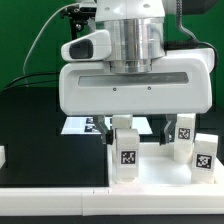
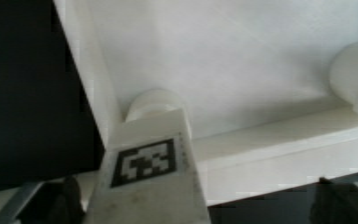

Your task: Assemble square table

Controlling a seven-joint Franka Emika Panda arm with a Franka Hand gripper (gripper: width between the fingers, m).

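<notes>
A white tagged leg (image 1: 126, 152) stands upright on the square table's white panel (image 1: 158, 178), near its corner. My gripper (image 1: 138, 134) hangs over it, open, with the leg between the fingers close to one finger and a gap to the other. In the wrist view the leg (image 2: 149, 165) runs down to the panel (image 2: 229, 60) beside the raised rim (image 2: 274, 140). The dark fingertips (image 2: 51, 205) stand wide apart on either side. Two more legs (image 1: 184, 135) (image 1: 204, 155) stand on the exterior view's right.
The marker board (image 1: 82, 126) lies on the black table behind the panel. A white border strip (image 1: 60, 205) runs along the front, and a white piece (image 1: 2, 156) sits at the left edge. A rounded white leg end (image 2: 357, 70) shows in the wrist view.
</notes>
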